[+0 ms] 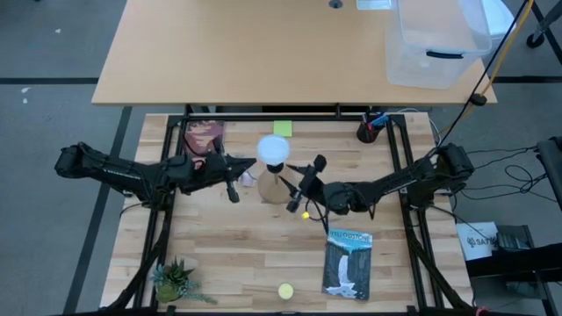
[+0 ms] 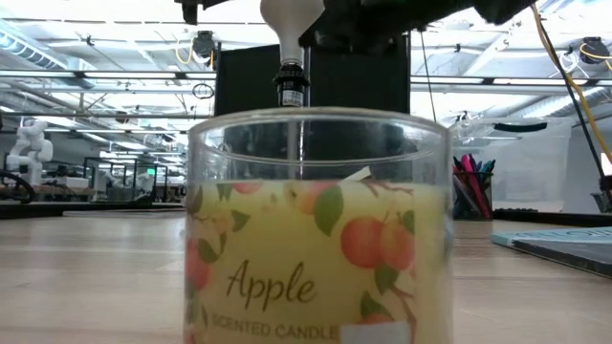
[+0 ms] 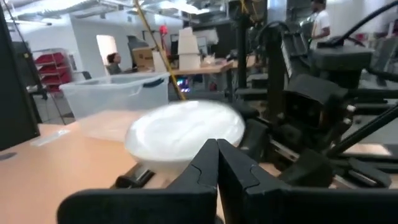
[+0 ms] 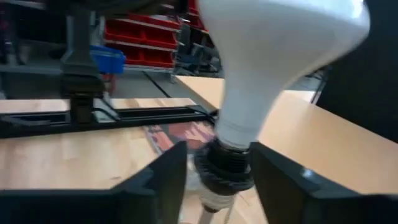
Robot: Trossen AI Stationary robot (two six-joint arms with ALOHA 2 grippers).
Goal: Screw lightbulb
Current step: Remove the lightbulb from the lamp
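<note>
Right wrist view alone shows right hand (image 4: 214,177) spread astride the black socket (image 4: 225,167); lightbulb (image 4: 273,56) white-domed, upright; left hand (image 3: 217,168) pressed together.

The lightbulb (image 1: 273,151) stands upright near the middle of the table. Its dome is white and rounded, wider than the neck. The neck (image 4: 245,118) tapers downward from the dome to a dark threaded collar (image 4: 225,167). In the low view, the neck (image 2: 290,43) points straight down. The dome (image 3: 185,134) is smooth and unmarked.
</note>
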